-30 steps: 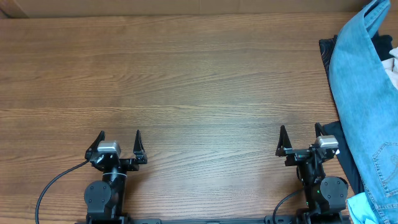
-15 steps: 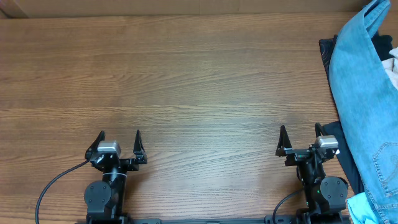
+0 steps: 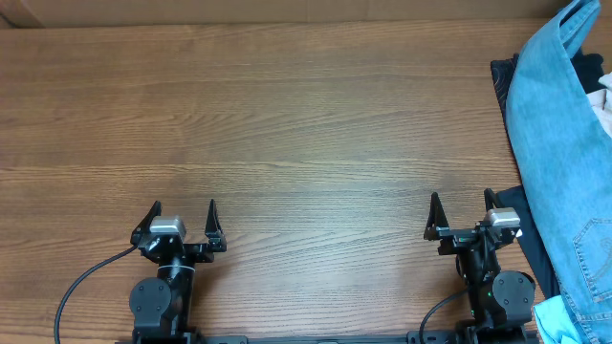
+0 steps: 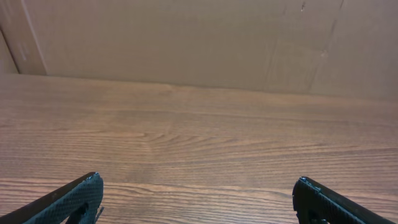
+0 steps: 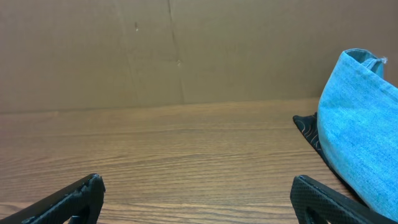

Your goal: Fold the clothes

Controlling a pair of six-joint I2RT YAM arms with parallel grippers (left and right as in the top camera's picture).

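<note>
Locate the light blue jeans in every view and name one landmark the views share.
Overhead: jeans along the right edge, top to bottom.
Left wrist: not in it.
Right wrist: jeans at the right edge.
Landmark: dark patterned cloth peeking from under the jeans' left side, in the overhead and right wrist views.

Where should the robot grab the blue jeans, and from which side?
Probably grip the jeans along their long left edge, nearest the right gripper. Come from the left over the table, pinching only denim, since it lies on a dark garment.
</note>
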